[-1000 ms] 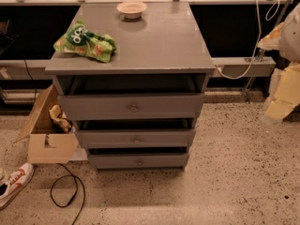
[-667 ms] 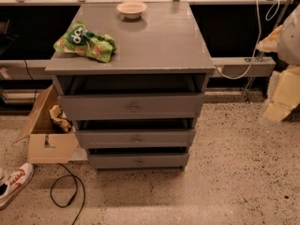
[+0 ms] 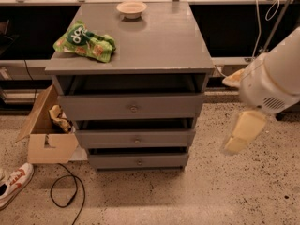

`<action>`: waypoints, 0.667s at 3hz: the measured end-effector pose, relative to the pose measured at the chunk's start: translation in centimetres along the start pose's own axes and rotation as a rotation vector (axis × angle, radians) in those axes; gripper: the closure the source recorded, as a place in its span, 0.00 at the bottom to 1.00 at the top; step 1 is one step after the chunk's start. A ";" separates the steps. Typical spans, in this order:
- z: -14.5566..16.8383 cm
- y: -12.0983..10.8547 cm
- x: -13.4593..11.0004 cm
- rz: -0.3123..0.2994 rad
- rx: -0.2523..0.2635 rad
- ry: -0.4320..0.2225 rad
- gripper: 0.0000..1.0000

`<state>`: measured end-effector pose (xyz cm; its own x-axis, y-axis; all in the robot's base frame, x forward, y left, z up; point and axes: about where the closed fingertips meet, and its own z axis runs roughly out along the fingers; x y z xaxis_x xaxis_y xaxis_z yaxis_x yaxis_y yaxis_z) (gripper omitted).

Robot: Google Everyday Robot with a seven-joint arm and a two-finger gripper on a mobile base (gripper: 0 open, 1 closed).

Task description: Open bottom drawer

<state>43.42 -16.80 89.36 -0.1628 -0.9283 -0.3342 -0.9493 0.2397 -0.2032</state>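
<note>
1. At the foot of the grey cabinet [image 3: 140, 50], at six o'clock of its stack of three, sits the bottom drawer [image 3: 161, 161]. It has the shortest and narrowest front, with a small round knob [image 3: 139, 162] at its centre. A dark strip of its inside shows, so I judge it pulled out a little.
2. Above it, at twelve o'clock, come the mid-sized drawer [image 3: 164, 138] and then the tallest drawer [image 3: 164, 107], each with a dark gap over its front.
3. The gripper [image 3: 243, 131] hangs at about three o'clock of the bottom drawer, a little higher than the knob and well apart from the cabinet's right side. It touches nothing. It is released, not clenched.
4. The step in hand looks like the approach: the arm is out to the side and nothing has been grasped.
5. The next move calls for the gripper to drop lower and swing toward nine o'clock until it faces the knob squarely. It must close around that knob, not the one above, then pull straight out from the cabinet.
6. The knob is small and close to the speckled floor [image 3: 225, 196], so there is little room for error in height.
7. On top lie a green snack bag [image 3: 85, 42] at ten o'clock and a small bowl [image 3: 131, 8] at twelve. A cardboard box [image 3: 49, 146], a shoe [image 3: 14, 184] and a black cable [image 3: 65, 196] lie at nine and eight o'clock of the cabinet.
</note>
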 end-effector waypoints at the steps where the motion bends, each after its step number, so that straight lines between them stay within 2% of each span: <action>1: 5.6 1.8 -1.8 0.007 -0.036 -0.113 0.00; 2: 5.9 1.3 -2.7 0.017 -0.004 -0.145 0.00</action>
<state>44.20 -12.28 84.61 -0.1385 -0.8731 -0.4675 -0.9480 0.2534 -0.1924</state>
